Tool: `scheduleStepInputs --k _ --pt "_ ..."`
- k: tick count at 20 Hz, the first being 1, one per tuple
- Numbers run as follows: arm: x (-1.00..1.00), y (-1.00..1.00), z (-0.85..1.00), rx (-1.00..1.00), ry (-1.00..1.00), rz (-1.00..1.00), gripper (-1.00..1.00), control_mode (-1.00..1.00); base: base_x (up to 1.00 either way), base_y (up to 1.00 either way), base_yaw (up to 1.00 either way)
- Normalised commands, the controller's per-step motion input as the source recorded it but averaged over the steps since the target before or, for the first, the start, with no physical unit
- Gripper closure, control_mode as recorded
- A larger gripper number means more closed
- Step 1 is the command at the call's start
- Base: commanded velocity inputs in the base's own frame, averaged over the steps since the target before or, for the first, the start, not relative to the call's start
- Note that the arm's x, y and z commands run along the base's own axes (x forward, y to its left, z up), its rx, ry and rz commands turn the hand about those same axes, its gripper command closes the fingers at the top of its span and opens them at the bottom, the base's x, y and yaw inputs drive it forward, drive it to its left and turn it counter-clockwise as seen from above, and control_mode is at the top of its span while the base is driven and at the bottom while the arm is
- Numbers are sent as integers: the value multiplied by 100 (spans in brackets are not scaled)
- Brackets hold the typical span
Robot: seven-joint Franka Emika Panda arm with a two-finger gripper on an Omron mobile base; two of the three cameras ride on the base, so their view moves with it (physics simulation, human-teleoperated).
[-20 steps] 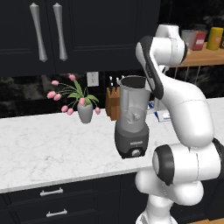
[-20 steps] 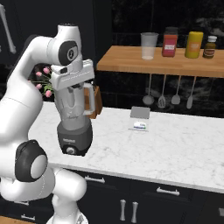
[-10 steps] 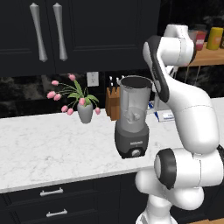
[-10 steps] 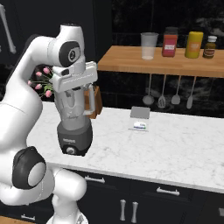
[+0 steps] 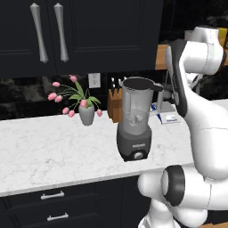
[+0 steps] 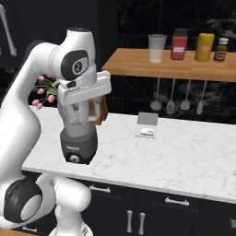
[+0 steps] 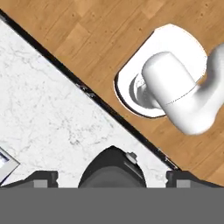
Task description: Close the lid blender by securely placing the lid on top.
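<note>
Blender (image 5: pixel 134 127) stands upright on the counter (image 5: pixel 53 147), its dark lid (image 5: pixel 139 83) seated flat across the jar's rim. Off to one side hangs the tool (image 7: pixel 111 179), pointing straight down, its fingers (image 7: pixel 43 178) spread wide and released, grasping nothing.

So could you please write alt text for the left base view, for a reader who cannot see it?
A grey blender stands on a white marble counter with a black lid on its jar. A white robot arm rises at the right; pink flowers in a vase and a knife block stand behind.
</note>
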Motion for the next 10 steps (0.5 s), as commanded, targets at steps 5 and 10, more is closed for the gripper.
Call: scheduleStepInputs --k 5,10 --pt "-62 -27 0 0 -52 -4 -100 -100 0 0 0" --pt "-55 -38 -16 4 -46 5 -100 -100 0 0 0"
